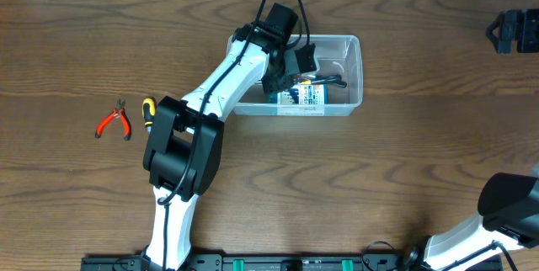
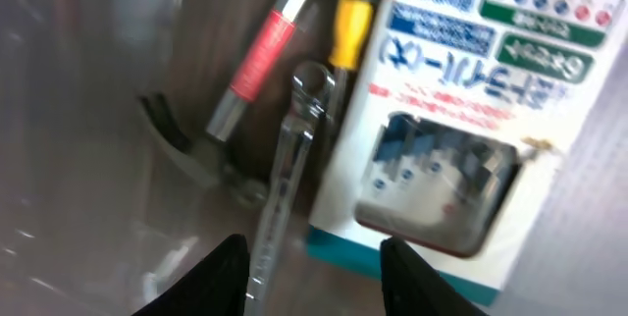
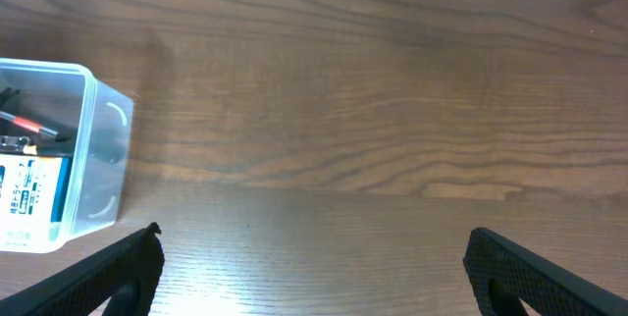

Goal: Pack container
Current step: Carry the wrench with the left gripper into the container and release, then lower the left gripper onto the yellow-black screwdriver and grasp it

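Left claw (image 2: 312, 257) (jaws parted) hangs inside the container (image 1: 357, 69).

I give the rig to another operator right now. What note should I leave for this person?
Left gripper: open, empty, low over the tools in the container.
Right gripper: open, empty, over bare table, to the container's right.
Done: hammer, wrench, screwdriver and bit pack lie in the container.
Left: pliers and a yellow-handled tool lie on the table, left of the left arm, not yet packed.
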{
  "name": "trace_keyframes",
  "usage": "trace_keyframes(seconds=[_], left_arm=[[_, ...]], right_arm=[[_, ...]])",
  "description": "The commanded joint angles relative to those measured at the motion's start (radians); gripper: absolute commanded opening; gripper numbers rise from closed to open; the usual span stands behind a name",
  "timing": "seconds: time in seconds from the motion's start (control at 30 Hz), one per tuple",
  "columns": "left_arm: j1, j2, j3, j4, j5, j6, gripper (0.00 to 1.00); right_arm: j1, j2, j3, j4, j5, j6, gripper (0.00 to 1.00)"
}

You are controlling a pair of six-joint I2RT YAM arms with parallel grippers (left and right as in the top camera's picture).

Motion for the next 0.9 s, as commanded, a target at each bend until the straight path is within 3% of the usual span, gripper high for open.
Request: trace_keyframes(seconds=[0.0,0.13,0.3,0.43,0.57,0.7,0.87], left_arm=[[-0.005,-0.071,0.000,-0.024,-0.025,-0.044,0.47],[-0.002,-0.225,0.001,-0.023,-0.146,-0.146,0.58],[0.039,-0.480,0.001,-0.060,-0.385,-0.407,0.89],[0.188,-0.659,0.001,-0.216,-0.394,-0.601,0.99],[0.407,-0.735,0.000,-0.359,-0.359,-0.812,0.98],[0.586,-0.717,-0.020,-0.439,-0.234,-0.819,0.98],[0.682,-0.632,-0.134,-0.384,-0.210,-0.697,0.98]], right_arm=[[0.013,0.000,0.005,-0.002,-0.015,0.019,0.99],[0.013,0.000,0.005,-0.002,-0.016,0.019,0.99],[0.013,0.000,0.005,-0.004,-0.016,0.019,0.99],[0.013,0.000,0.005,-0.010,-0.015,0.019,0.99],[0.013,0.000,0.005,-0.012,-0.016,0.019,0.99],[0.013,0.000,0.005,-0.012,-0.016,0.019,0.99],[0.013,0.000,0.005,-0.009,-0.016,0.019,0.99]])
